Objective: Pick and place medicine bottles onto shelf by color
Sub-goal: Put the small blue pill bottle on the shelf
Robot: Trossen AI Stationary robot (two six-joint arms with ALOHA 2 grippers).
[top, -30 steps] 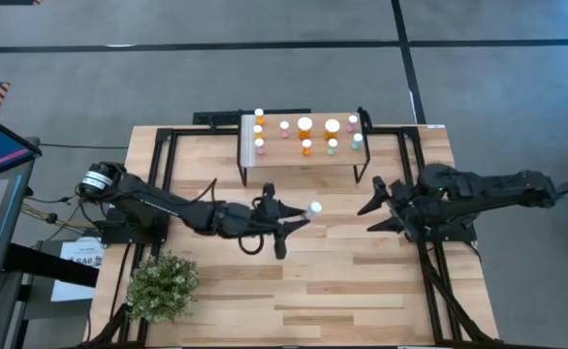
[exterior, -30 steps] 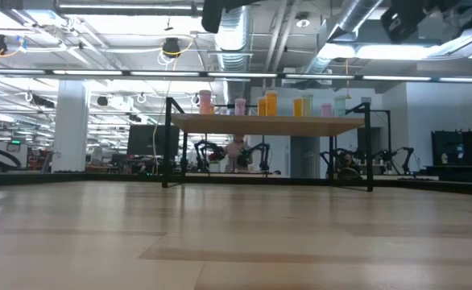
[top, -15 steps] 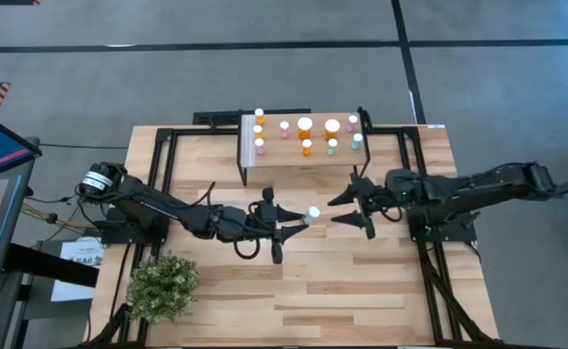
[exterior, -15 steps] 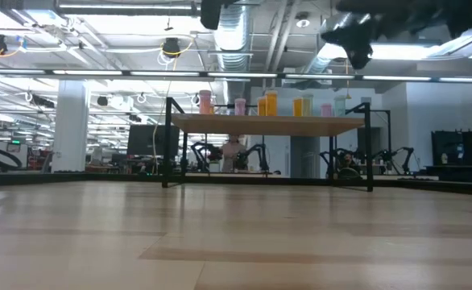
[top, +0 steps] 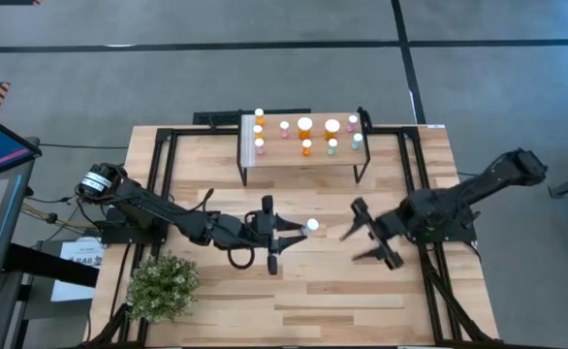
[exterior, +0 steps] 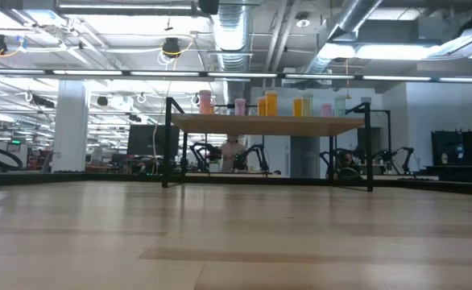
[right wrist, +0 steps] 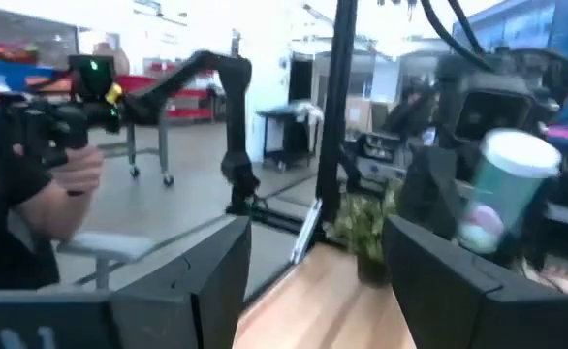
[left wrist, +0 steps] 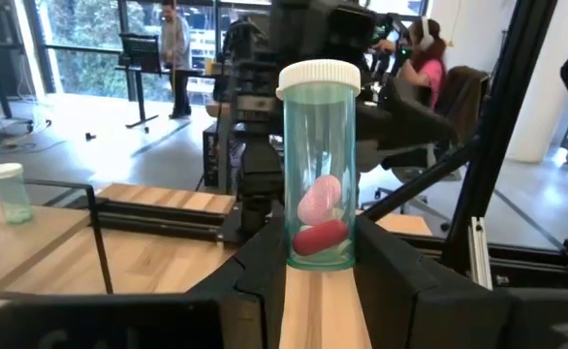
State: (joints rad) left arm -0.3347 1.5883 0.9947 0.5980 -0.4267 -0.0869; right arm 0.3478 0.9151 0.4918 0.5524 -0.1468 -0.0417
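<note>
My left gripper (top: 299,231) is over the middle of the table, shut on a pale green bottle with a white cap (top: 312,225). The left wrist view shows the bottle (left wrist: 320,184) with pills inside. My right gripper (top: 369,239) hangs open to the right of it, apart from it, and in its own view (right wrist: 313,281) it faces that bottle (right wrist: 502,189). The shelf (top: 274,163) stands at the far side on black legs, with several orange, pink and green bottles (top: 305,125) upright on its top (exterior: 268,125). My left gripper pinches the green bottle's lower body (left wrist: 320,242) between its two fingers (left wrist: 400,281). They come level from the table's left. The bottle stands upright, cap up, lifted clear of the table.
A small green plant (top: 163,286) sits at the near left corner. Black frame rails (top: 163,165) run along both sides of the table. Bare wood (top: 342,301) lies near of both grippers. People show in the room beyond the table (left wrist: 429,68).
My right gripper swung in toward the left gripper and the bottle, then drew back toward the near edge and turned, staying open. My left gripper carried the bottle a little toward the near edge, still shut on it.
</note>
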